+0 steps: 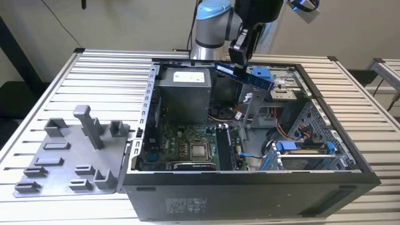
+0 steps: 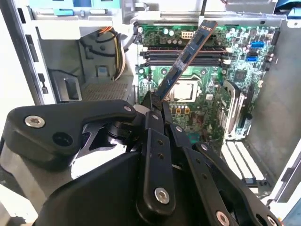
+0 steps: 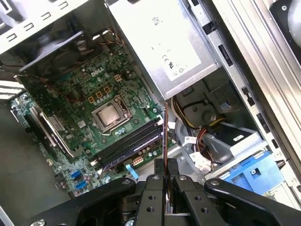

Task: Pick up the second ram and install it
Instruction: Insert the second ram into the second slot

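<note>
A robotics lab, by its slatted metal bench (image 1: 100, 70), opened computer case (image 1: 237, 197) and robot arm (image 1: 211, 26).

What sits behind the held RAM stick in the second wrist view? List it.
Behind the RAM stick, shut in the claw, lie the memory slots and CPU socket. The stick hides part of the slots.

Exterior view set high and back, angled down over the open case (image 1: 250, 194), both wrist views close behind the gripper (image 2: 154, 100), aimed into the case, all three sharing the motherboard (image 3: 89, 89).
</note>
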